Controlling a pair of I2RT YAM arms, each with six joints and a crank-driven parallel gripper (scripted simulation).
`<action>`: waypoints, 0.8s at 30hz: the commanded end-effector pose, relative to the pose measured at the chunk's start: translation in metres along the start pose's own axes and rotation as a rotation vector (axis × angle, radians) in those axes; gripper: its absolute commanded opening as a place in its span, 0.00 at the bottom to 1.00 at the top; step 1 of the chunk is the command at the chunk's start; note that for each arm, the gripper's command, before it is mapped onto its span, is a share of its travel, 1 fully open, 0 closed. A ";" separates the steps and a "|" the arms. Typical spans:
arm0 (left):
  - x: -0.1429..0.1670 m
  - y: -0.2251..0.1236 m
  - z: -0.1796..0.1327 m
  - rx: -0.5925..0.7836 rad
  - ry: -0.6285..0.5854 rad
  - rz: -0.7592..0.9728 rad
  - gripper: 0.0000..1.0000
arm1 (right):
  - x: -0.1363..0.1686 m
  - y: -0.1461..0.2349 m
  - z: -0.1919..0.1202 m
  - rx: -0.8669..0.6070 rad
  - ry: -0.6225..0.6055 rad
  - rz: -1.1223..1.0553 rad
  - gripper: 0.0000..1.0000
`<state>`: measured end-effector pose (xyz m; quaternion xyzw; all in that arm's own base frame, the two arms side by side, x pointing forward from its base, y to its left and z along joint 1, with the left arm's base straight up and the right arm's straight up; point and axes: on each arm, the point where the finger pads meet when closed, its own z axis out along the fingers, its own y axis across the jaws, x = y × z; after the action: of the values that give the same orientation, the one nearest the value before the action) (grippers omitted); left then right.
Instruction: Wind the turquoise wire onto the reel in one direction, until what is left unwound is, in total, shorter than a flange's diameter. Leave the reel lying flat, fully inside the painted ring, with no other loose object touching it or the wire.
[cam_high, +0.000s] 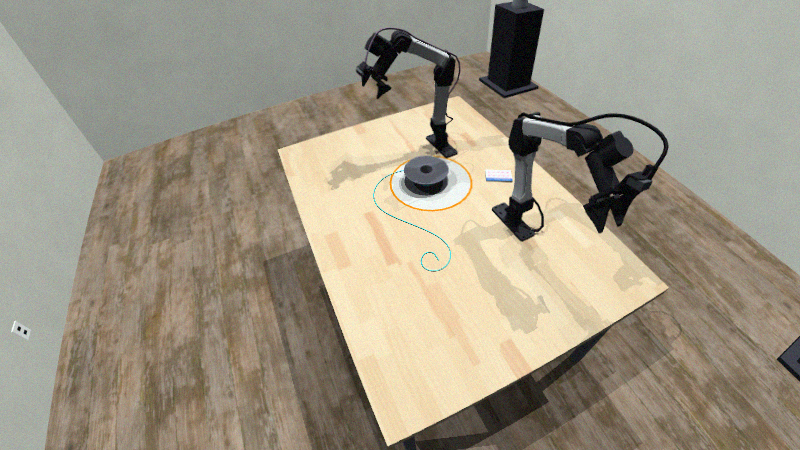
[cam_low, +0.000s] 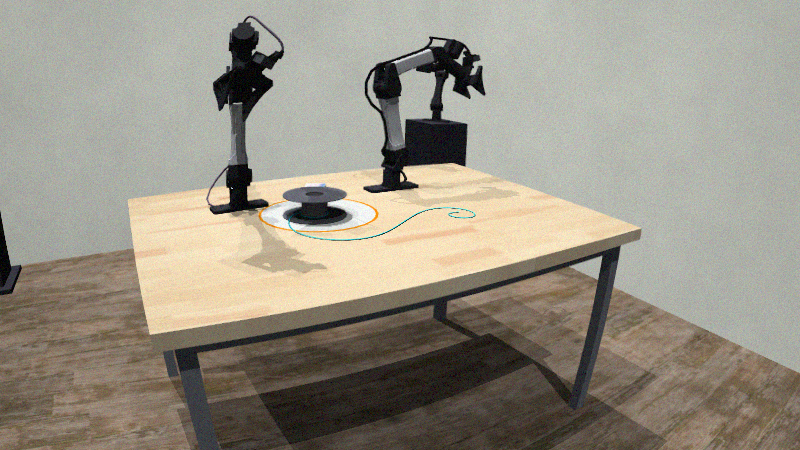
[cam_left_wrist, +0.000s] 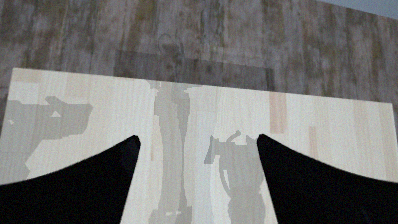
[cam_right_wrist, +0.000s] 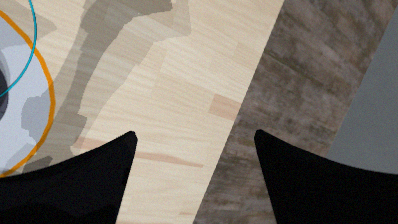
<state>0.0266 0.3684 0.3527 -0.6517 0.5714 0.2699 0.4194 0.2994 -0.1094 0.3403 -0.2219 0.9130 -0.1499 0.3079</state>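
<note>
The dark reel (cam_high: 427, 179) (cam_low: 314, 210) (cam_right_wrist: 2, 102) lies flat within the orange painted ring (cam_high: 471, 183) (cam_low: 377, 213) (cam_right_wrist: 52, 100). The turquoise wire (cam_high: 450, 249) (cam_low: 344, 240) (cam_right_wrist: 35, 30) runs from the reel's hub, crosses the ring and lies in a long S on the table, its free end curled. How much is wound on the hub cannot be made out. My left gripper (cam_high: 609, 226) (cam_low: 476, 95) (cam_left_wrist: 198, 137) is open, empty and high, away from reel and wire. My right gripper (cam_high: 373, 90) (cam_low: 232, 114) (cam_right_wrist: 195, 133) is open, empty and raised beyond the reel.
A small pale block with a blue side (cam_high: 498, 175) lies outside the ring, between the two arm bases, apart from reel and wire. It is partly hidden behind the reel in the exterior view. The table (cam_high: 391, 380) (cam_low: 223, 291) carries both arms along one long side.
</note>
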 end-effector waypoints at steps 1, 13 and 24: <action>-0.043 -0.008 -0.083 -0.024 -0.162 0.101 1.00 | -0.028 -0.008 -0.074 0.169 -0.212 0.240 1.00; -0.061 -0.018 -0.241 -0.073 -0.472 0.208 1.00 | -0.035 0.010 -0.221 0.336 -0.701 0.600 1.00; -0.057 -0.018 -0.278 -0.087 -0.544 0.228 1.00 | -0.031 0.020 -0.257 0.347 -0.820 0.668 1.00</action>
<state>0.0009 0.1592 0.5482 -0.4989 0.4893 0.5019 0.5096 0.1528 -0.0430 0.5401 0.0807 0.7079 -0.1099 0.6930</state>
